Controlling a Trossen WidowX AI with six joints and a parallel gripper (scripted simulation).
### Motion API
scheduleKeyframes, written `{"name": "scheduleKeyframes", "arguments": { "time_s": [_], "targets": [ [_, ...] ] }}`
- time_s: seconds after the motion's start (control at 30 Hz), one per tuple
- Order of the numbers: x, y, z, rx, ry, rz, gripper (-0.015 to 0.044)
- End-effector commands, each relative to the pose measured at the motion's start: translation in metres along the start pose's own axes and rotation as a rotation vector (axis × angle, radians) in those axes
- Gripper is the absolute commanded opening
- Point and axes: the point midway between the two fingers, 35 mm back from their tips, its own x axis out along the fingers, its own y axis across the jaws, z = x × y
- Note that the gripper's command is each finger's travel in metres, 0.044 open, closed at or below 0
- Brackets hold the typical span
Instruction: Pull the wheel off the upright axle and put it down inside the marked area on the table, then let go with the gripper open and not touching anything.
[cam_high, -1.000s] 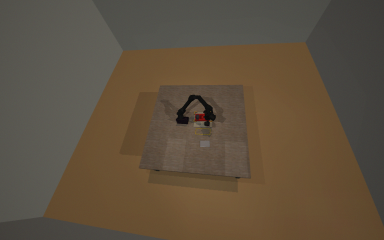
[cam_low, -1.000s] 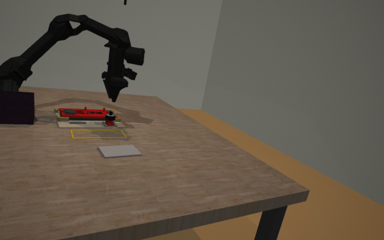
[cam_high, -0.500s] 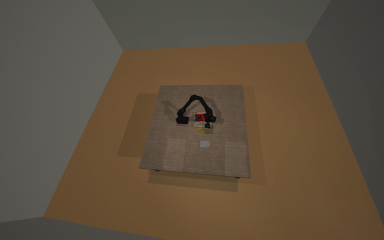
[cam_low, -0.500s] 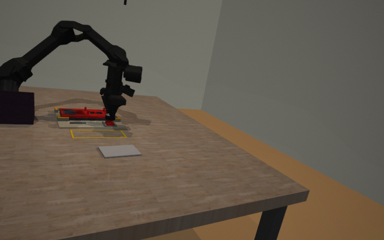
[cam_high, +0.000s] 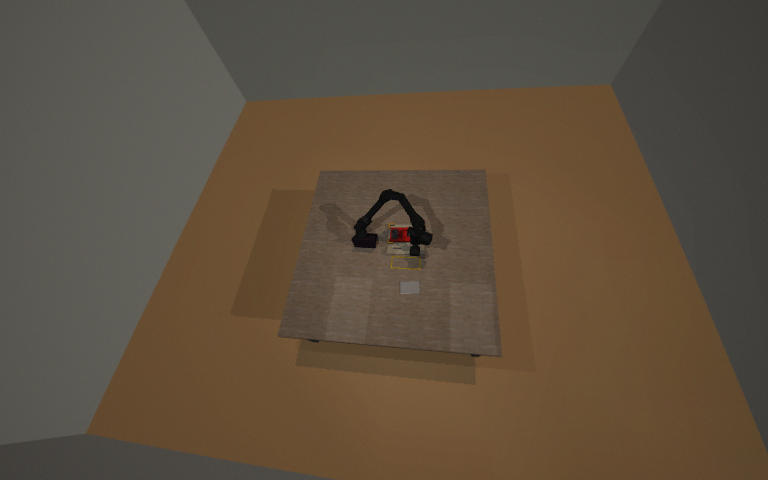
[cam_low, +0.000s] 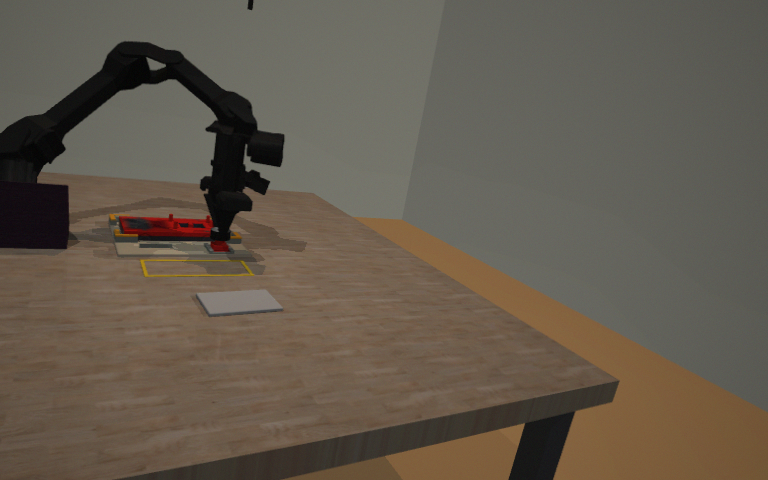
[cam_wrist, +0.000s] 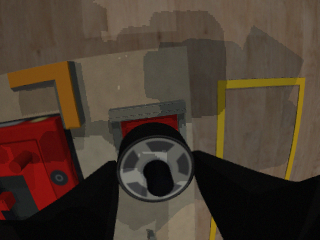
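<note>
The wheel (cam_low: 218, 234) (cam_wrist: 132, 176) has a black tyre and a light spoked hub. It sits level on the upright black axle (cam_wrist: 158, 179), whose top shows through the hub in the wrist view. Below it is a red block (cam_low: 219, 246) (cam_wrist: 167, 120) in a grey holder. My gripper (cam_high: 415, 252) (cam_low: 220, 229) (cam_wrist: 155, 163) points down and is shut on the wheel, one finger on each side of the tyre. The marked area, a yellow outline (cam_high: 405, 268) (cam_low: 198, 276) (cam_wrist: 260, 82), lies on the table beside the holder's base plate.
A red chassis (cam_low: 164, 227) (cam_wrist: 50, 145) with short pegs lies close beside the wheel, between orange corner brackets (cam_wrist: 70, 100). A pale base plate (cam_low: 127, 250) carries them. A flat white slab (cam_high: 409, 287) (cam_low: 239, 302) lies beyond the yellow outline.
</note>
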Motion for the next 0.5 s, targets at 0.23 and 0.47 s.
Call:
{"name": "scheduleKeyframes", "arguments": {
  "time_s": [0.23,0.47],
  "targets": [
    [-0.0023,0.0006,0.0000,-0.002,0.001,0.000,0.0000],
    [-0.0046,0.0005,0.0001,-0.001,0.001,0.000,0.0000]
  ]
}}
